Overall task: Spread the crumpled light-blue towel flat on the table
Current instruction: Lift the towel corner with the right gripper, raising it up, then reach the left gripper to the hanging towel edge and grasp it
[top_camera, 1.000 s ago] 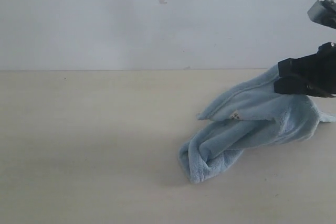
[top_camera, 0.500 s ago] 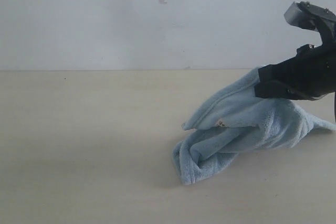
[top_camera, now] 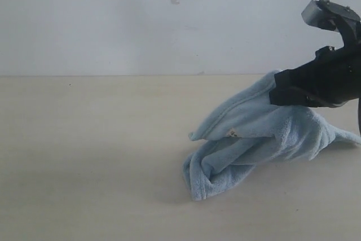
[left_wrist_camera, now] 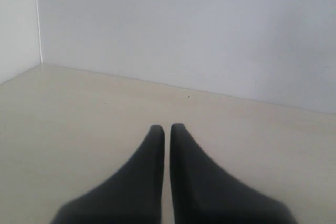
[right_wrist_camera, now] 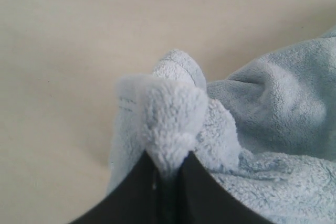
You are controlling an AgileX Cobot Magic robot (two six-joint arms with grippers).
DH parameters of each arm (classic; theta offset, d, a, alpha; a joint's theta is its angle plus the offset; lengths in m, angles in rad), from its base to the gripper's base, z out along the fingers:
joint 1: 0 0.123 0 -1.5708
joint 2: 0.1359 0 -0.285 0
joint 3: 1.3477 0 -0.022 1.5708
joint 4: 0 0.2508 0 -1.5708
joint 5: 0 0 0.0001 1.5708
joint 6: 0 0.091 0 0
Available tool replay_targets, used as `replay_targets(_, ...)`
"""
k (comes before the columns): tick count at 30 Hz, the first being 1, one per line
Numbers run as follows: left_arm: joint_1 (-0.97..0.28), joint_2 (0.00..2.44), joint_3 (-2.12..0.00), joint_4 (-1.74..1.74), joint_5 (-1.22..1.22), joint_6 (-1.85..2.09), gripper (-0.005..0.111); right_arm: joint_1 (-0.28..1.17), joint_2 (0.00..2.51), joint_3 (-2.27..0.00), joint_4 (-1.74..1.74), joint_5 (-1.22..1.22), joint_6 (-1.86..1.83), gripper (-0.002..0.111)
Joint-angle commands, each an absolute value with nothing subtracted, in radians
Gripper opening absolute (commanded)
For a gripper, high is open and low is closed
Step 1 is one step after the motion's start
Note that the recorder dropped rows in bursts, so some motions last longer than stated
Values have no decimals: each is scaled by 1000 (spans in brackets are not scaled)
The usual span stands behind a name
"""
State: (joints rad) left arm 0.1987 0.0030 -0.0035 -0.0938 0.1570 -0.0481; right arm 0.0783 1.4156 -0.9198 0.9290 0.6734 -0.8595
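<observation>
The towel (top_camera: 254, 134) lies crumpled on the right half of the table (top_camera: 84, 156). One edge is lifted off the surface and the rest sags in folds down to the tabletop. Its lowest fold, a rounded roll, rests on the table toward the middle, and a thin flap trails off to the right edge of the exterior view. A small white spot sits near the hem where two folds meet. It is probably a label, though it is too small to be sure.

The right gripper (top_camera: 273, 95) reaches in from the right and has its jaws closed on the raised edge. In the right wrist view a tuft of blue fleece bulges out from between the two dark fingertips, so the cloth is pinched tight. The gripper holds this edge above the table, near the line where the table meets the white wall (top_camera: 169, 26).

The left gripper (left_wrist_camera: 167, 129) shows only in its own wrist view. Its jaws are pressed together with nothing between them, and it hangs over bare table facing a corner of the wall, well apart from the towel.
</observation>
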Motion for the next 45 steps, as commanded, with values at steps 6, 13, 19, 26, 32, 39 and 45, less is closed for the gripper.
replay_targets(6,200,0,0,-455,110,-284,4,79,1404,-918,936,755,-869,0)
replay_targets(13,172,0,-79,-823,311,-55,4,79,1404,-918,1146,886,-1190,0)
replay_targets(19,150,11,-181,-1392,563,721,4,79,1404,-918,1356,1069,-1352,0)
replay_targets(26,150,278,-198,-1476,691,922,21,79,1404,-918,1417,1183,-1443,0)
replay_targets(32,150,564,-198,-1611,835,1305,58,79,1406,-918,1468,1176,-1466,0)
replay_targets(39,150,896,-228,-1744,1013,1662,63,79,1406,-918,1477,1204,-1470,0)
replay_targets(45,150,1099,-325,-1744,1071,1721,63,79,1406,-918,1513,1221,-1495,0)
